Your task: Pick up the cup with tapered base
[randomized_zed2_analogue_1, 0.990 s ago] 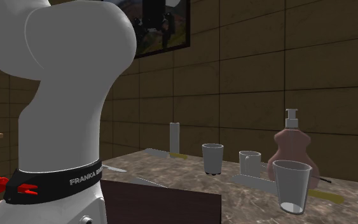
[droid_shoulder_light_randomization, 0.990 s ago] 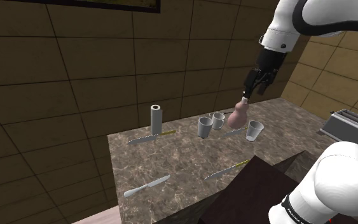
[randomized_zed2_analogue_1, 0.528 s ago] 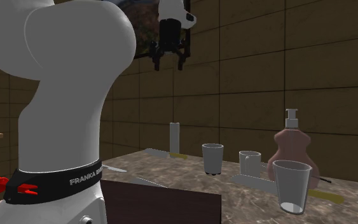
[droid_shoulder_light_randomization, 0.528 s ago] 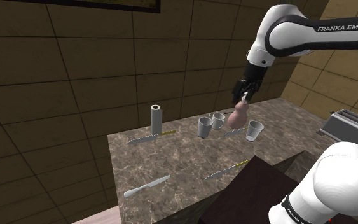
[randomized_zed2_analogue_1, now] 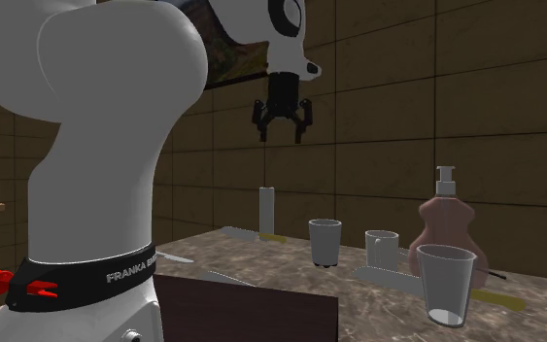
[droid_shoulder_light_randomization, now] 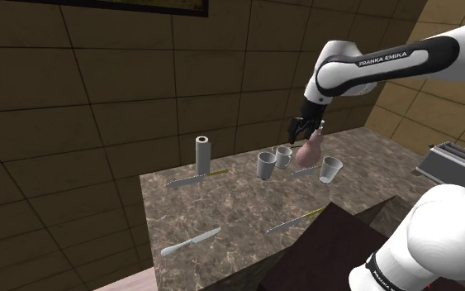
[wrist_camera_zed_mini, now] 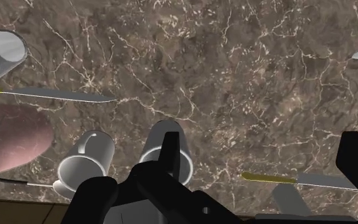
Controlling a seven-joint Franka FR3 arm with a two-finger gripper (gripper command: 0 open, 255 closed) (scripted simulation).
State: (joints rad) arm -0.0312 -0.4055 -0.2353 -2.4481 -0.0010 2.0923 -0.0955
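A grey cup (droid_shoulder_light_randomization: 266, 164) whose base narrows to a small foot stands upright on the marble counter (droid_shoulder_light_randomization: 239, 211), next to a white mug (droid_shoulder_light_randomization: 283, 156). The same cup (randomized_zed2_analogue_1: 324, 241) is at the middle of the second exterior view. My gripper (droid_shoulder_light_randomization: 305, 128) hangs open well above the counter, over the mug and the pink soap bottle (droid_shoulder_light_randomization: 308, 150). It (randomized_zed2_analogue_1: 282, 131) points straight down with its fingers spread. In the wrist view the cup (wrist_camera_zed_mini: 151, 149) lies far below, partly behind one finger of the open gripper (wrist_camera_zed_mini: 263, 159); nothing is held.
A clear glass (droid_shoulder_light_randomization: 330, 169) stands right of the bottle. A paper roll (droid_shoulder_light_randomization: 202, 154) stands at the back. Knives lie on the counter (droid_shoulder_light_randomization: 191, 240) (droid_shoulder_light_randomization: 296, 218) (droid_shoulder_light_randomization: 196, 178). A metal appliance (droid_shoulder_light_randomization: 457, 165) sits at the shoulder view's right edge. The stand (droid_shoulder_light_randomization: 329, 256) is at the front.
The arm has swung down and toward the shoulder view's left, bringing the gripper from above the soap bottle toward the mug and cup. The fingers stayed open.
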